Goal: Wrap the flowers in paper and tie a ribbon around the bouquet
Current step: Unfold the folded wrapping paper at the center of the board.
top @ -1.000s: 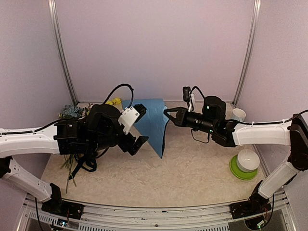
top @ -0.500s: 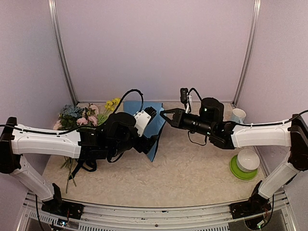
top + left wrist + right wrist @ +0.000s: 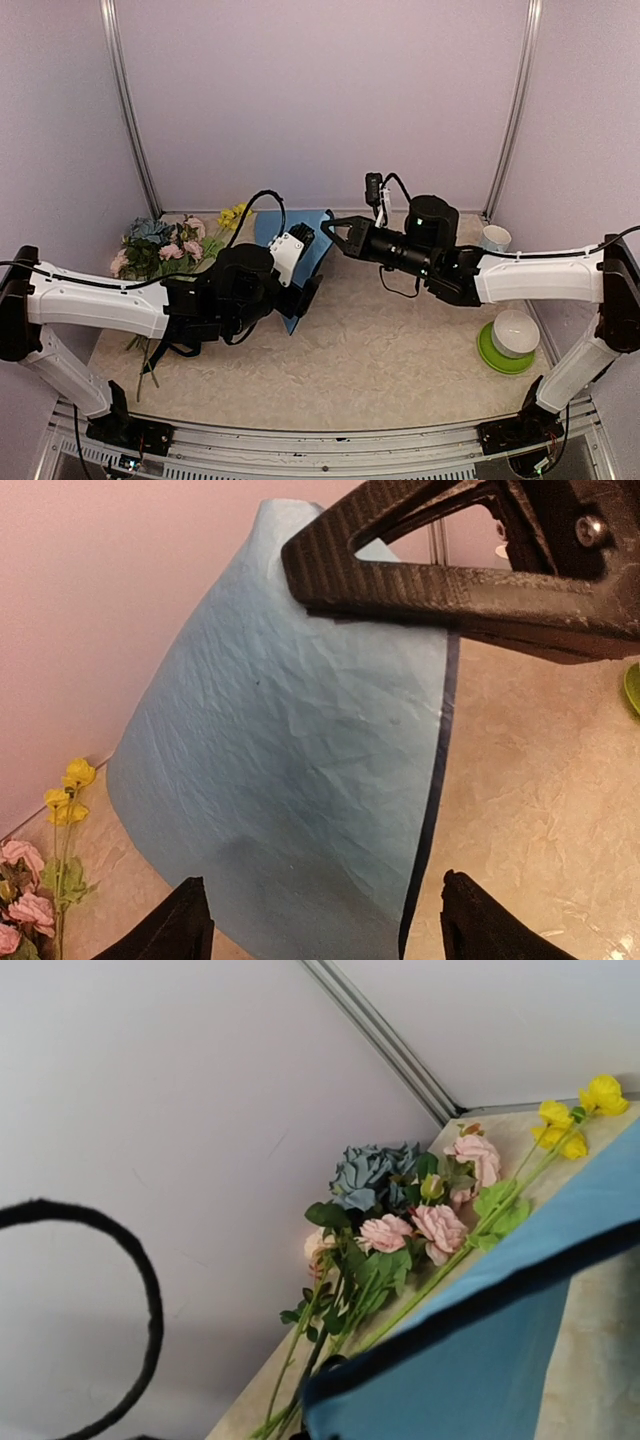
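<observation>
Left jaws spread, right jaws pinch the paper (image 3: pixel 300 740) over a beige table (image 3: pixel 400 360), lilac walls (image 3: pixel 320 100).

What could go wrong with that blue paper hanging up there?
The right gripper pinches the paper only near its top, so the thin sheet might slip out or tear if it gets tugged. The left gripper is open and seems to sit around the hanging lower edge. Closing there could crumple the paper or miss the edge.
</observation>
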Available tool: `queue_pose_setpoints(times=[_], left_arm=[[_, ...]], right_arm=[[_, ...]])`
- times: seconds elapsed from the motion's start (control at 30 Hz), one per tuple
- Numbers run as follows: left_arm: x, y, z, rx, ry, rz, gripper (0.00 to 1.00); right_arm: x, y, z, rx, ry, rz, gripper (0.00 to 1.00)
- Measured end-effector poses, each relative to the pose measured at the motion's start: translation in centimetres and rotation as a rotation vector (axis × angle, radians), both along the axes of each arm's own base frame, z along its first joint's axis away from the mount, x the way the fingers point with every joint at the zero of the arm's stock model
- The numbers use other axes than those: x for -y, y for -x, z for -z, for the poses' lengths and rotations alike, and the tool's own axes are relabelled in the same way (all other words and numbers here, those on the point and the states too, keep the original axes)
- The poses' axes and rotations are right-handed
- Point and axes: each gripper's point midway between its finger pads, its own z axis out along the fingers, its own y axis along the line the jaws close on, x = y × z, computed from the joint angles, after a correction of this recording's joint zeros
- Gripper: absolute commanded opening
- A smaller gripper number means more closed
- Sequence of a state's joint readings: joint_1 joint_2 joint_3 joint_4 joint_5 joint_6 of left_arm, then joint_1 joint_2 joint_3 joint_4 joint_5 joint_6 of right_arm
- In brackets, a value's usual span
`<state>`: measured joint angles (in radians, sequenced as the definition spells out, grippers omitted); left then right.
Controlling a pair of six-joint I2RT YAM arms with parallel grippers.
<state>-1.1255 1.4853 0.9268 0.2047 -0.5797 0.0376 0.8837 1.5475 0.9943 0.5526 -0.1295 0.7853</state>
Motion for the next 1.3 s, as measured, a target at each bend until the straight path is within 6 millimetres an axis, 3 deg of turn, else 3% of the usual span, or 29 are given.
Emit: queue_pose_setpoints(times=[0.2, 0.33, 0.47, 0.53, 0.77, 0.97, 1.1, 1.3], left_arm=[[-0.4, 2.3, 0.7, -0.014, 0.04, 0.11, 0.78], [-1.5, 3.5, 0.0, 0.012, 0.074, 0.152, 0.68], [-1.6, 3.0, -1.8, 0.064, 0.108, 0.129, 0.65], [-1.1, 2.7, -2.1, 0.071, 0.105, 0.126, 0.57], [-0.4, 2.0, -1.2, 0.063, 0.078, 0.118, 0.49], [0.1, 1.2, -0.9, 0.059, 0.067, 0.102, 0.5], [0.6, 0.7, -0.7, 0.057, 0.061, 0.094, 0.42], [0.4, 0.3, -0.6, 0.061, 0.054, 0.073, 0.4]], right_arm=[[-0.1, -0.2, -0.3, 0.007, 0.001, 0.003, 0.0], [-0.2, -0.3, -0.5, 0.014, 0.001, 0.003, 0.0], [-0.2, -0.3, -0.5, 0.018, 0.007, 0.003, 0.0], [-0.2, -0.3, -0.4, 0.018, 0.011, 0.004, 0.0], [-0.2, -0.4, -0.2, 0.019, 0.023, 0.011, 0.0], [-0.2, -0.3, -0.2, 0.021, 0.025, 0.01, 0.0], [-0.2, -0.3, -0.2, 0.022, 0.025, 0.012, 0.0], [-0.2, -0.3, -0.2, 0.022, 0.025, 0.012, 0.0]])
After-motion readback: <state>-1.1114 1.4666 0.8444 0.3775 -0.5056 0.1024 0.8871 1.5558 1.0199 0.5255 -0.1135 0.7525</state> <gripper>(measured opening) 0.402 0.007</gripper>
